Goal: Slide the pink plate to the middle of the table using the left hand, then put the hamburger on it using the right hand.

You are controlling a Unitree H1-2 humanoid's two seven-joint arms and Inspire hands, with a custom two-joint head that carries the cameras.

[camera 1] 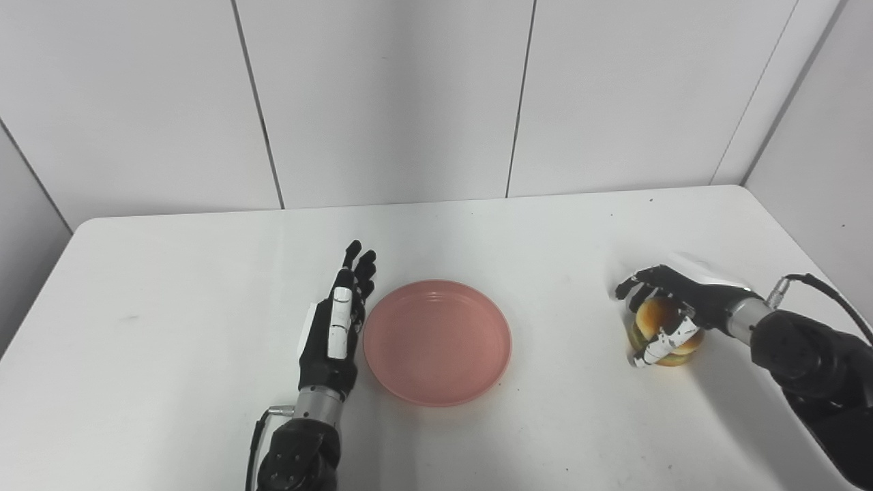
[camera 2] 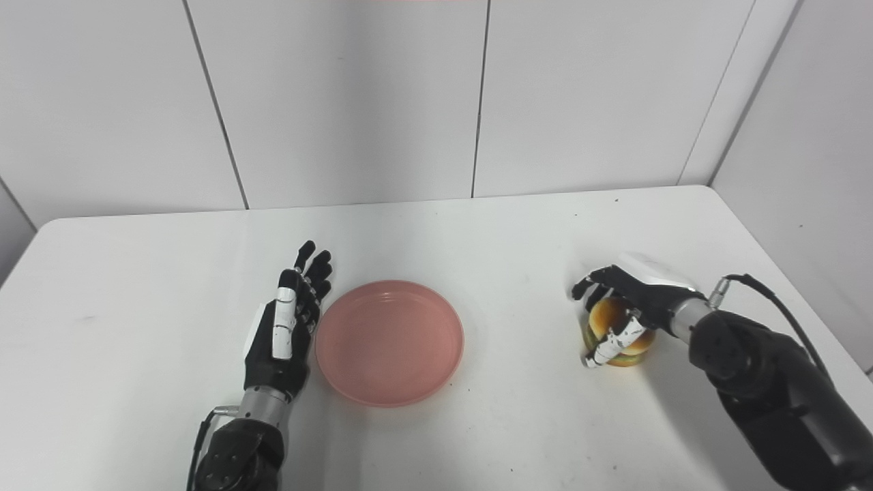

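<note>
A round pink plate (camera 1: 437,342) lies empty on the white table (camera 1: 204,273), near the middle. My left hand (camera 1: 337,324) stands on edge right against the plate's left rim, fingers straight and together, holding nothing. At the right, a hamburger (camera 1: 663,329) with a tan bun and green filling rests on the table. My right hand (camera 1: 672,307) wraps over it from the right, fingers across its top and thumb across its front. The burger still seems to touch the table.
White wall panels (camera 1: 409,102) close off the table's back edge and the right side. The table's right edge runs close behind my right forearm (camera 1: 811,368). A cable (camera 1: 829,293) loops from that wrist.
</note>
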